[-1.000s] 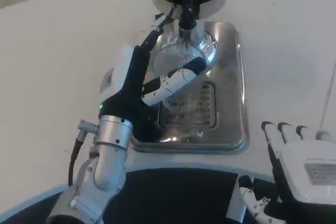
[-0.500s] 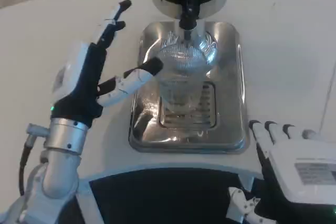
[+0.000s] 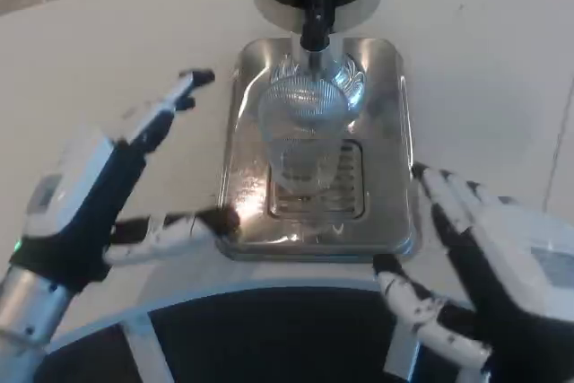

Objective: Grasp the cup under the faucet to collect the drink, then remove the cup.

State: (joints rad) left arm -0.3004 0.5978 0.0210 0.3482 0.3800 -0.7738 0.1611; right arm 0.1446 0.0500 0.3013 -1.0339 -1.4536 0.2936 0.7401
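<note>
One steel drip tray (image 3: 399, 168) at centre frame, bearing a clear ribbed cup (image 3: 303, 136) under the black faucet (image 3: 313, 17); contents impossible to judge. Left hand (image 3: 108, 181) lower left, right hand (image 3: 484, 262) lower right, both spread, empty.

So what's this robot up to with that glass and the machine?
It is meant to fill a cup at a drink dispenser. The clear cup stands on the metal drip tray right under the black faucet. Neither robot hand is holding it: the left robot hand is open beside the tray's left edge, and the right robot hand is open near the tray's front right corner. Whether there is drink in the cup is hard to tell.
</note>
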